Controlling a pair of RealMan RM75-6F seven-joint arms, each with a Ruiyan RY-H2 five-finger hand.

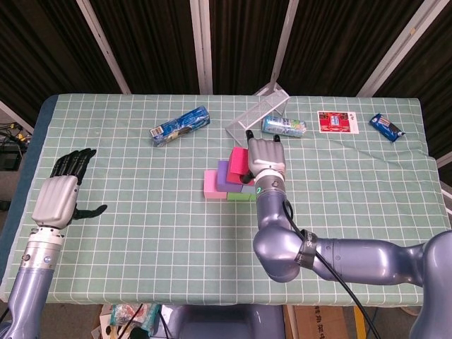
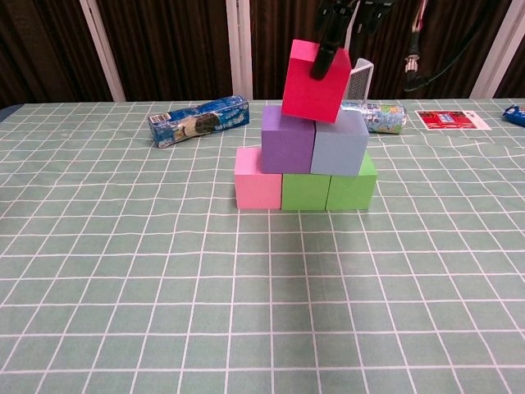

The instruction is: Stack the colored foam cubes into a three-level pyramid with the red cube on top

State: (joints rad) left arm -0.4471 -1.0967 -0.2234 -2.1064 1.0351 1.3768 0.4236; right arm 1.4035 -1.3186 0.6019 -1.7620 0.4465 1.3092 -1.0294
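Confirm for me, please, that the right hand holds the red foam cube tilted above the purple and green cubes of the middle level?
Not quite: the middle level is the purple foam cube and a grey-blue foam cube, as the chest view shows; the green foam cubes sit in the bottom row. The right hand does hold the red foam cube tilted above them.

Six foam cubes: one red cube [image 2: 315, 80], one purple [image 2: 287, 139], one light blue [image 2: 340, 142], one pink [image 2: 257, 178], two green [image 2: 305, 190] [image 2: 353, 190]. Three snack packets. One card.
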